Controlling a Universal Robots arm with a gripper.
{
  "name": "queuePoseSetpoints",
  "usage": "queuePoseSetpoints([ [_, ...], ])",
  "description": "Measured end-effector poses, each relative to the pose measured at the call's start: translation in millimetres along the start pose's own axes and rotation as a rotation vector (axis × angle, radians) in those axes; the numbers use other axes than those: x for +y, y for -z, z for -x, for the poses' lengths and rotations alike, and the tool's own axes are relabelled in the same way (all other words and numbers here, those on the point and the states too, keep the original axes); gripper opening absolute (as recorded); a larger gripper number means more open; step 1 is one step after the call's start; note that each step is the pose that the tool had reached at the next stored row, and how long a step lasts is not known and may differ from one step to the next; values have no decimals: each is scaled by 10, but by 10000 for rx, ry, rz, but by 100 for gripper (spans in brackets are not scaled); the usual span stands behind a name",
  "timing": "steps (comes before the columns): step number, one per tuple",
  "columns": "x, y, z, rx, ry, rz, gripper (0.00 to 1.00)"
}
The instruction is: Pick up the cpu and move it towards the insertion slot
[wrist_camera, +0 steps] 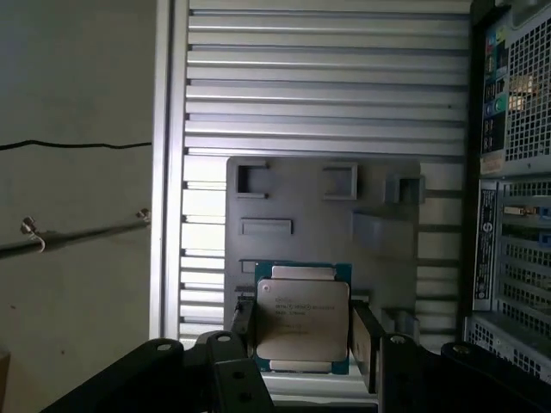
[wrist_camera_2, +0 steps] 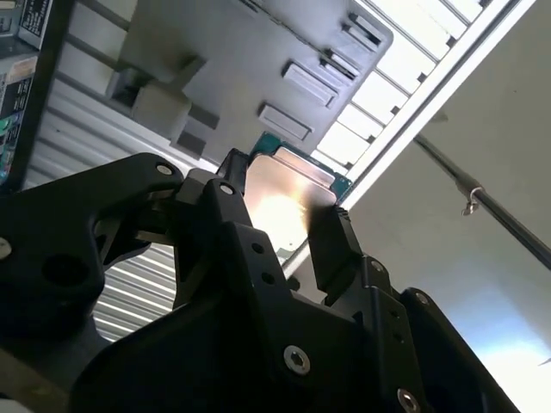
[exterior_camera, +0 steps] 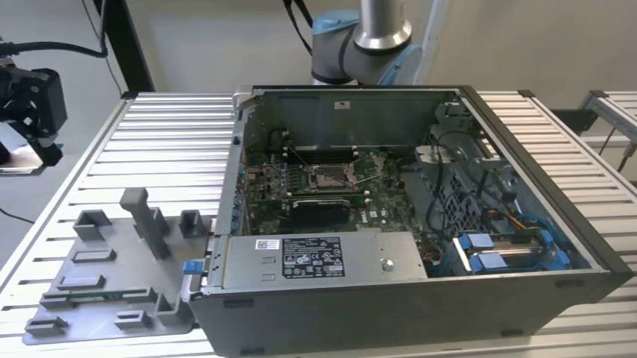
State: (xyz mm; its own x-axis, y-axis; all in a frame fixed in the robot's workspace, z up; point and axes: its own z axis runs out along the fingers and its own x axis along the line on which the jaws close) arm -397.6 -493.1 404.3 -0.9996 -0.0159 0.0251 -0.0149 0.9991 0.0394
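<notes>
- Over the grey tray [wrist_camera: 387, 258], in the first wrist view, the gripper [wrist_camera: 303, 337] has its two black fingers [wrist_camera: 365, 337] pressed against opposite edges of the cpu [wrist_camera: 303, 317], so it is clamped on the chip.
- The cpu's silvery top faces that camera, with a thin green border showing around the metal.
- In the second wrist view the same chip [wrist_camera_2: 288, 200] sits between the fingers [wrist_camera_2: 331, 245] of the gripper [wrist_camera_2: 280, 225], its metal face catching a bright glare, with the tray [wrist_camera_2: 232, 60] beyond it.
- The chip is clear of the tray, not resting on it.
- In the exterior view the tray [exterior_camera: 110, 276] lies on the slatted table [exterior_camera: 169, 142], just beside the open computer case [exterior_camera: 518, 246] on the exterior view's left.
- Inside the case, the insertion slot [exterior_camera: 329, 177] is a square metal-framed socket on the green motherboard [exterior_camera: 383, 205], with a black rectangle [exterior_camera: 318, 215] just in front of it.
- A silver power supply box [exterior_camera: 309, 261] fills the near part of the case.
- The arm [exterior_camera: 371, 37] rises behind the case's far wall.
- The cpu, over the tray, is well apart from the slot, with the case wall between them.
</notes>
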Motion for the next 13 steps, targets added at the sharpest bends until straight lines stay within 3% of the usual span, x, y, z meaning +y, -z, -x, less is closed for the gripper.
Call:
queuePoseSetpoints([
  [13,15,10,426,0,1,0,0],
])
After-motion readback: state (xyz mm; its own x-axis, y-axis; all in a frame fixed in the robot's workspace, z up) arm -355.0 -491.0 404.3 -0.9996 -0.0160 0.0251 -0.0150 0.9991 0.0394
